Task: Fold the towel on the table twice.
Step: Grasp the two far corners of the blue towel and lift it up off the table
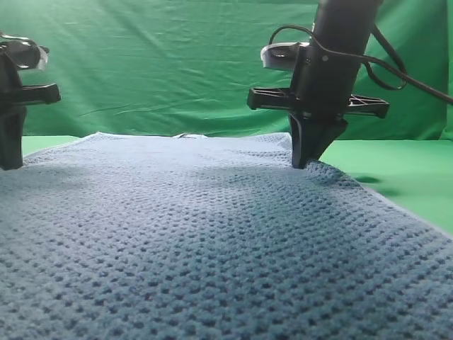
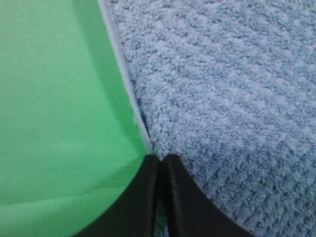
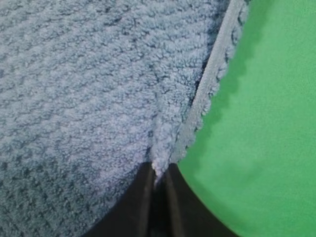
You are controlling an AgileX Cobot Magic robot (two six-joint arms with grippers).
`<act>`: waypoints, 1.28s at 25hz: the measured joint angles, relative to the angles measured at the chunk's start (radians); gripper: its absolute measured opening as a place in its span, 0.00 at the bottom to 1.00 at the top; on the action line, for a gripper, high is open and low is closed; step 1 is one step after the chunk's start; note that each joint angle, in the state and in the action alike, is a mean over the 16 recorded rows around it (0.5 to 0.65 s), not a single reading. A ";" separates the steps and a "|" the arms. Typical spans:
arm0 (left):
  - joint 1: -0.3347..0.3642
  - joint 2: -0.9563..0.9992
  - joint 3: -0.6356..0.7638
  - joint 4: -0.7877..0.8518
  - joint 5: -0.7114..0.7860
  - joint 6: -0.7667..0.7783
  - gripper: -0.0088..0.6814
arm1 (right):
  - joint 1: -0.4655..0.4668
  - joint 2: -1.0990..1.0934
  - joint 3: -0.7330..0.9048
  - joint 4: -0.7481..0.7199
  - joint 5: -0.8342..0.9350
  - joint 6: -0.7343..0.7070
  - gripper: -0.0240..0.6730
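The left gripper (image 2: 159, 163) (cropped in high view) pinches the towel (image 1: 212, 234) edge; right gripper (image 3: 157, 170) fingers pinch a fold beside the tabletop (image 3: 266, 148).

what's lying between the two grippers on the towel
Only bare towel stretches between the left gripper and right gripper; the exterior high view shows this.

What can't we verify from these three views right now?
- Left gripper: the exterior high view's left edge cuts it off; its grasp shows only in the wrist view.
- Towel: near end cut off by the bottom edge of the exterior high view; tag not visible anywhere.
- Table: mostly covered by towel.
- Right gripper: how much fabric is pinched is hidden between the closed fingers.
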State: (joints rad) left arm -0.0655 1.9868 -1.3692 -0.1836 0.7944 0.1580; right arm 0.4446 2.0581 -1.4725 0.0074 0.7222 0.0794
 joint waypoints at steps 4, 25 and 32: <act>0.000 -0.009 -0.087 -0.015 0.085 -0.005 0.02 | 0.002 -0.037 -0.040 -0.017 0.031 0.002 0.03; 0.000 -0.165 -0.621 -0.275 0.062 0.093 0.01 | 0.006 -0.136 -0.682 -0.218 0.064 -0.009 0.03; 0.000 -0.166 -0.664 -0.327 0.033 0.145 0.01 | -0.003 -0.143 -0.731 -0.243 0.062 -0.029 0.03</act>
State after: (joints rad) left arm -0.0655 1.8204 -2.0329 -0.5109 0.8274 0.3035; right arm 0.4411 1.9155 -2.2035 -0.2358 0.7838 0.0509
